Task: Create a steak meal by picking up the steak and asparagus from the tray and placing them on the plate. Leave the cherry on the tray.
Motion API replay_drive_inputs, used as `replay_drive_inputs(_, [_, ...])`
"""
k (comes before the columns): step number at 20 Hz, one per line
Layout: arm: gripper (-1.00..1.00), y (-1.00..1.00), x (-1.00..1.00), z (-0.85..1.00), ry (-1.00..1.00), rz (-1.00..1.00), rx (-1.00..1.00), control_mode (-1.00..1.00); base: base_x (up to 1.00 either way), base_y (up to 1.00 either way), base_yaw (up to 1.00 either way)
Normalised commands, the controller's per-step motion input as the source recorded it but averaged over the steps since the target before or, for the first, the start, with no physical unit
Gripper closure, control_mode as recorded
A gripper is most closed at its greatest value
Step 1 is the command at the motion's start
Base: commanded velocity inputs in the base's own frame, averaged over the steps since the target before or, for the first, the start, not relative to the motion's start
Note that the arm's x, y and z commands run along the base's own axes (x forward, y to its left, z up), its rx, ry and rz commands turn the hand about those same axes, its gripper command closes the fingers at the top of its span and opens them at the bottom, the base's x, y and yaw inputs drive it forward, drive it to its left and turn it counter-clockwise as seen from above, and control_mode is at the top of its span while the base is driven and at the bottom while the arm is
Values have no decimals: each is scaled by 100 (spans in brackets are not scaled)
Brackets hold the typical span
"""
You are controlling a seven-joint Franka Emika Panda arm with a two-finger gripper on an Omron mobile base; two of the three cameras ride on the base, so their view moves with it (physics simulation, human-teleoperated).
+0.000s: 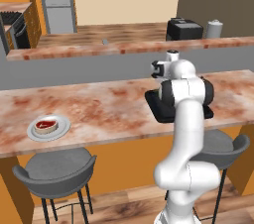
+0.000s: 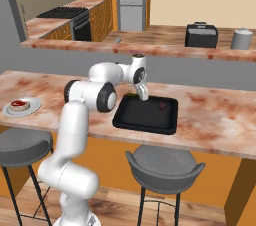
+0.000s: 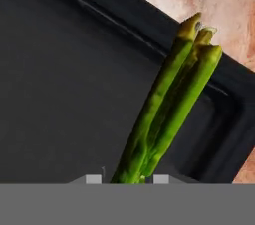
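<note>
Steak sorted, asparagus grab in progress

Far left on the counter: plate [image 1: 48, 129] with the steak [image 1: 45, 125] already on it. Over at the tray [image 2: 145, 115], gripper [image 2: 144, 96] down low, jaws narrowed around the asparagus [image 3: 167, 104] near the tray corner, looks pinched but not lifted. Cherry [image 2: 161, 105] staying put. Next up, probably: lift clear, long swing left to the plate.

The flat black rectangular tray [image 2: 146, 120] sits on the marbled stone counter [image 2: 215, 120], near its front edge. The round grey-white plate [image 1: 34, 131] lies well apart, toward the counter's left end, with the small red steak [image 1: 45, 125] on it. The thin green asparagus stalks [image 3: 167, 107] reach over a corner of the tray. A small dark red cherry [image 2: 161, 105] lies near the tray's far edge.
</note>
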Motion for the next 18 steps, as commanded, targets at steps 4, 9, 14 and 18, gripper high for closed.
replay_drive_inputs(4, [100, 26, -72, 65, -20, 0, 0, -100, 0, 0, 0])
replay_drive_inputs(9, [100, 58, -98, 21, -24, 0, 0, -100, 0, 0, 0])
replay_drive_inputs(14, [100, 93, -80, 20, -15, 0, 0, -100, 0, 0, 0])
replay_drive_inputs(18, [100, 88, -41, 63, -8, 1, 3, -100, 0, 0, 0])
